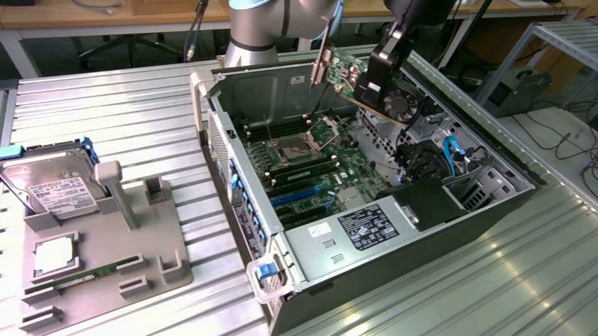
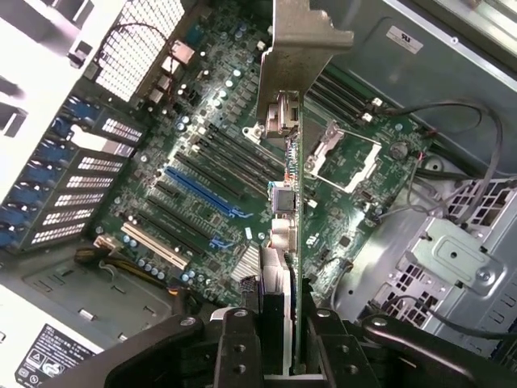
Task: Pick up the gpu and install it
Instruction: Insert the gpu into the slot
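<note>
Metal table (image 1: 112, 105): computer case (image 1: 421, 280), parts holder (image 1: 140, 241)

Gpu (image 1: 348, 70) in claw (image 2: 279, 356), over open case (image 1: 271, 91) — holder tray (image 1: 159, 245) well apart.

gpu (image 1: 348, 70): green card, dark fan (image 1: 402, 103), pale metal bracket (image 2: 300, 40). gripper (image 2: 281, 323): black. motherboard (image 1: 318, 171): green, blue and black slots (image 2: 202, 192). hard drive (image 1: 52, 185): silver, white label (image 1: 58, 196). holder tray (image 1: 140, 259): plain grey. table (image 1: 112, 112): ribbed silver metal.

Ribbed metal worktable (image 1: 103, 98) catching light, wooden desk (image 1: 56, 14) standing behind it, metal rack (image 1: 559, 31) and loose cables (image 1: 568, 142) sitting beyond.
</note>
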You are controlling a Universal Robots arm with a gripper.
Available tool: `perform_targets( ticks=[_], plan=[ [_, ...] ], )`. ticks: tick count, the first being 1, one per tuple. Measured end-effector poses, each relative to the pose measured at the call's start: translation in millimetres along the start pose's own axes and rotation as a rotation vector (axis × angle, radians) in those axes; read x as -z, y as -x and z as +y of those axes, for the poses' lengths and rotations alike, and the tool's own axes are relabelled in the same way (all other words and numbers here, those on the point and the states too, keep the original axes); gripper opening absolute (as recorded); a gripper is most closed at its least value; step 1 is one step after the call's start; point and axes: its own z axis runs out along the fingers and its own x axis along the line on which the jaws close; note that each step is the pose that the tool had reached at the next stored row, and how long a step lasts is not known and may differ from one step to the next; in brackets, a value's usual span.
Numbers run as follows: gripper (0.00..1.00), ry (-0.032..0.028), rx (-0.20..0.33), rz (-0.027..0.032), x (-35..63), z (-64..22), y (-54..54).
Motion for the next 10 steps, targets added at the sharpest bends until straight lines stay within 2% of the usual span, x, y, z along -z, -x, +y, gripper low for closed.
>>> perform_targets(
  ticks=[10],
  plan=[
    [0.27, -0.0004, 0.07, 0.0027, 0.1, -0.1, 0.0]
  ],
)
